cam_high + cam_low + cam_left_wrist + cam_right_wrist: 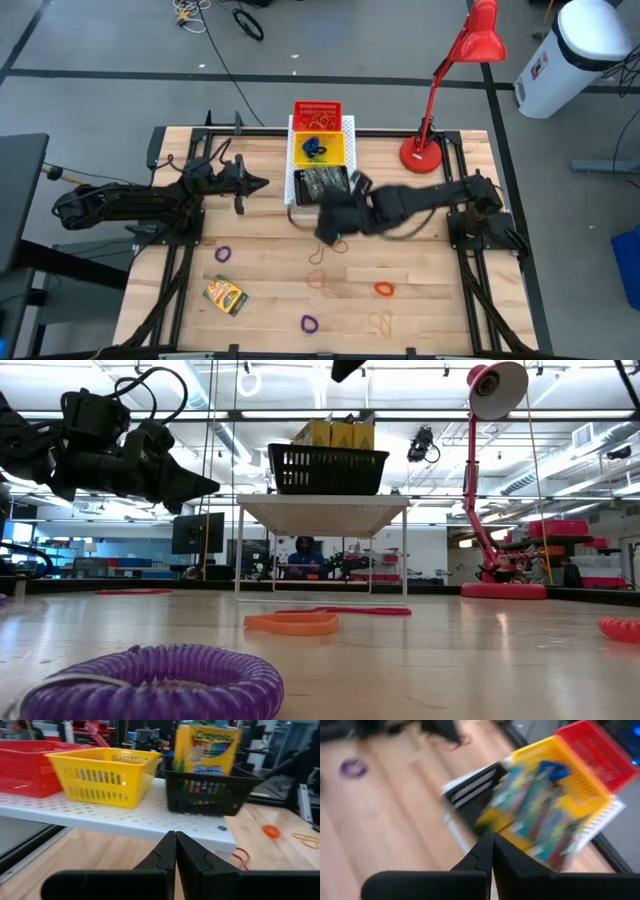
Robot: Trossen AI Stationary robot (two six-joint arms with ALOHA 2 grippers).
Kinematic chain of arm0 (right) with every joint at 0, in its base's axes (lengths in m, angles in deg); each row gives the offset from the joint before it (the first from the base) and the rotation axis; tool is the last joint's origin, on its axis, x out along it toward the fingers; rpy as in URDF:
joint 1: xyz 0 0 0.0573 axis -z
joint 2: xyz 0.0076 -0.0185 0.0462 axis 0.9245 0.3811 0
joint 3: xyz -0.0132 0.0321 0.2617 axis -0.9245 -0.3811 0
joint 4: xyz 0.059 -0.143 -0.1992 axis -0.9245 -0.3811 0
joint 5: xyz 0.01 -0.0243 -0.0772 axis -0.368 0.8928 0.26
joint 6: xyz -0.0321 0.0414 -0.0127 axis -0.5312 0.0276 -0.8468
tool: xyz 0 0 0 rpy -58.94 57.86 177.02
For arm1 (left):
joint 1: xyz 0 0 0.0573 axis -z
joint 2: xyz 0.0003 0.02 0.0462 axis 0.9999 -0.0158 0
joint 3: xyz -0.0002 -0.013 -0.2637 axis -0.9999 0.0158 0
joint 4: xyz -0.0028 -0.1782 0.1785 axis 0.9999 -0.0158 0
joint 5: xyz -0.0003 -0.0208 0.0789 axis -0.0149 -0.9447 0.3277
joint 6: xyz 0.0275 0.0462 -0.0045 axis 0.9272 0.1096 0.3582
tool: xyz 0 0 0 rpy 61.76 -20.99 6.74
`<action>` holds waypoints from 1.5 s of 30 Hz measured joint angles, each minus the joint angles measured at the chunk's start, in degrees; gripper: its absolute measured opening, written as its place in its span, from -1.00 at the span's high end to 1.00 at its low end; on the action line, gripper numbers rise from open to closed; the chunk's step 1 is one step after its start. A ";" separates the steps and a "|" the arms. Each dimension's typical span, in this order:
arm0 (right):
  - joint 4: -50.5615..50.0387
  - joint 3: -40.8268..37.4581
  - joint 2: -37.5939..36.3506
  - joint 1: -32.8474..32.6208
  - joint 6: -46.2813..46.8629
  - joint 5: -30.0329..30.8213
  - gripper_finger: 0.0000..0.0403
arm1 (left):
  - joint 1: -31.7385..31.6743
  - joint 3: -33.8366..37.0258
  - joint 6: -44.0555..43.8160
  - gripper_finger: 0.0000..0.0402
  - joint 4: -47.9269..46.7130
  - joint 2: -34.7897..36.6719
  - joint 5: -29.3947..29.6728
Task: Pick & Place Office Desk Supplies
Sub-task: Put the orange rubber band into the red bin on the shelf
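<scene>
High view shows a crayon box lying flat near the counter's front left corner: light, stiff cardboard, best pinched across its narrow sides. Right gripper hovers mid-counter beside the black basket, fingers together, empty. Left gripper waits raised toward the counter's left edge, fingers together.

One crayon box lies flat on the wood among scattered elastic loops.
</scene>
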State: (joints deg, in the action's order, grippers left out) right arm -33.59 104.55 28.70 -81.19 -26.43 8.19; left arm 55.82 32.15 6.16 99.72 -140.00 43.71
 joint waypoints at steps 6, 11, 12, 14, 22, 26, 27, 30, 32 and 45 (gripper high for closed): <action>16.00 -19.00 -6.37 -6.51 -4.98 -0.28 0.98 | 5.27 0.00 1.59 0.95 -0.36 0.00 -0.29; 39.38 -38.78 -14.22 -9.52 -9.29 -3.78 0.99 | 13.93 0.00 3.33 0.96 -3.39 0.02 1.11; 43.07 -42.18 -15.49 -10.15 -9.73 -4.42 0.99 | 15.92 0.00 3.67 0.97 -4.48 0.02 2.21; 48.82 -48.40 -17.43 -11.33 -10.65 -5.38 0.99 | 20.30 0.00 4.45 0.97 -7.29 0.01 5.38; 64.42 -62.78 -19.04 -15.98 -12.39 -5.89 0.99 | 43.86 0.00 0.19 0.97 -19.55 -0.03 26.18; 68.67 -65.58 -19.00 -16.72 -11.41 -5.87 0.99 | 55.90 -0.02 -5.54 0.97 -20.09 -1.56 38.70; 69.32 -65.97 -18.98 -16.87 -11.40 -5.87 0.99 | 58.55 -0.21 -6.85 0.97 -20.22 -2.06 41.49; 69.91 -66.24 -18.98 -17.09 -11.39 -5.85 0.97 | 65.33 -1.70 -10.50 0.95 -20.99 -4.41 49.78; 69.95 -66.24 -18.98 -17.11 -11.35 -5.85 0.95 | 68.49 -3.64 -12.92 0.94 -22.31 -6.38 53.99; 69.96 -66.24 -18.96 -16.93 -11.26 -5.74 0.87 | 74.00 -24.39 -16.49 0.59 -23.62 -31.28 60.24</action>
State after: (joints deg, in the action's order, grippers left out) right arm 36.37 38.31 9.74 -98.12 -37.69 2.45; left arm 129.82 7.76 -10.33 76.10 -171.29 103.95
